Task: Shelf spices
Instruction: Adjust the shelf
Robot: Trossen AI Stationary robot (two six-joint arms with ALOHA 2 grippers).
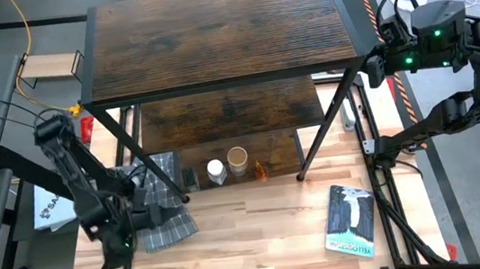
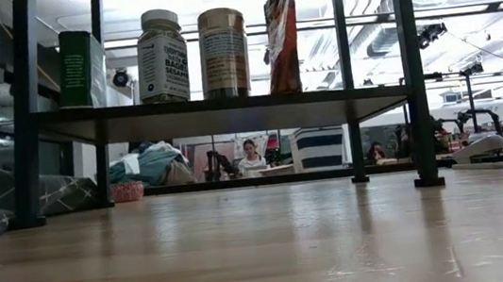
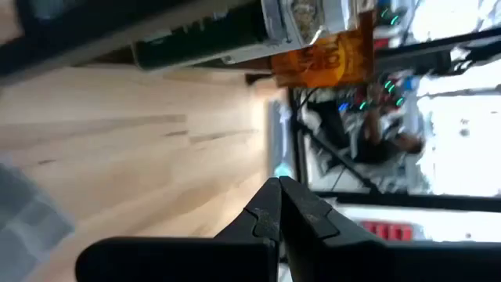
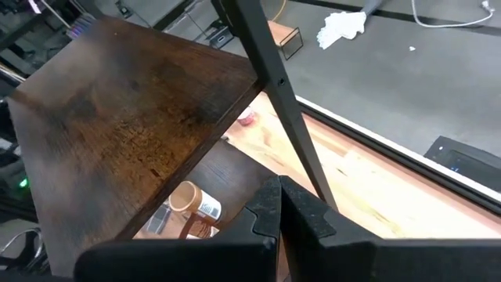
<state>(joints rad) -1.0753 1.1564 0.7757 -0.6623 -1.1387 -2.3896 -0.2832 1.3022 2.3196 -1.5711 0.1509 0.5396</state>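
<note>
Shelf (image 1: 210, 34) fills the upper middle of the high view, dark top board over a lower board that shows below it, black frame legs planted on the table (image 1: 260, 232). Spices sit in a row on the lower board, middle of the frame: a white-capped jar (image 1: 216, 169), a tan canister (image 1: 237, 158) just beside it, a small orange-red packet (image 1: 259, 168) to its right. In the low view the same row stands upper left on the board: a green box (image 2: 82, 68), the white-capped jar, the canister, then a reddish-brown packet (image 2: 282, 35). Left gripper (image 1: 144, 204) is low at the lower left of the high view, over a grey checked cloth (image 1: 167, 229) by the shelf's left legs; in its wrist view the fingers (image 3: 266, 219) are pressed together with nothing between them. Right gripper (image 1: 375, 65) is up at the upper right, beside the top board's right edge, well apart from the jars; its fingers (image 4: 266, 215) meet too, empty. A blue-and-white book (image 1: 351, 221) lies lower right on the table. A small light-wood stand (image 1: 51, 65) sits upper left, off the table.
</note>
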